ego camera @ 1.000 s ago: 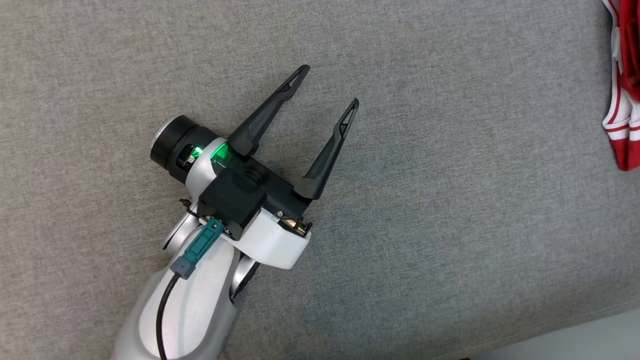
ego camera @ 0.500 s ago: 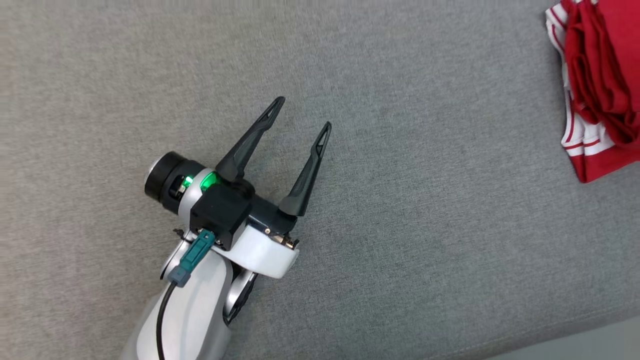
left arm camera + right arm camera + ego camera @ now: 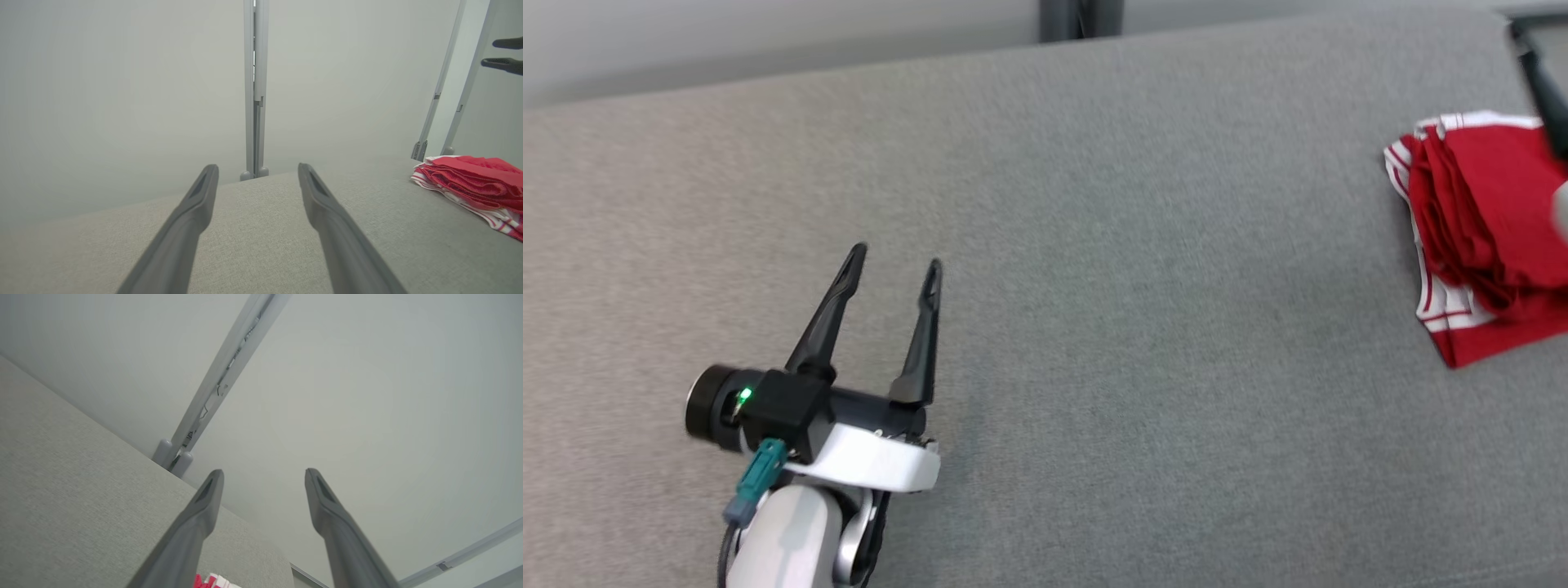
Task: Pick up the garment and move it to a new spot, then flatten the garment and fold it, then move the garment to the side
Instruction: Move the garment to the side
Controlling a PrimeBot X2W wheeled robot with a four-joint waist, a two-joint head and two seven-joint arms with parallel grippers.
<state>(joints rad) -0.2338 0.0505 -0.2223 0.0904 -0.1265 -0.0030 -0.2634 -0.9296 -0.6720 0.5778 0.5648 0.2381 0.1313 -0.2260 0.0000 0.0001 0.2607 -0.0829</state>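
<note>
the left gripper (image 3: 896,257) was seen nearest, at the lower left of the head view, above the grey cloth-covered table (image 3: 1094,367). its two dark fingers (image 3: 821,327) were spread apart, with nothing held between them. a green light (image 3: 743,398) was lit at its wrist, and a teal plug (image 3: 756,482) was set into the pale forearm (image 3: 784,531) below it. well apart from that gripper, near the right edge of the table, the garment (image 3: 1486,220) was laid in a folded stack. it was red, with white striped edges shown along its left and lower sides. the right gripper (image 3: 490,52) was held in the air above the garment and clear of it. its fingers (image 3: 196,522) were likewise spread wide, and nothing was pinched by them. farthest off, a grey post (image 3: 253,81) was stood at the back edge of the table, and a plain pale wall (image 3: 122,81) was seen behind it.
</note>
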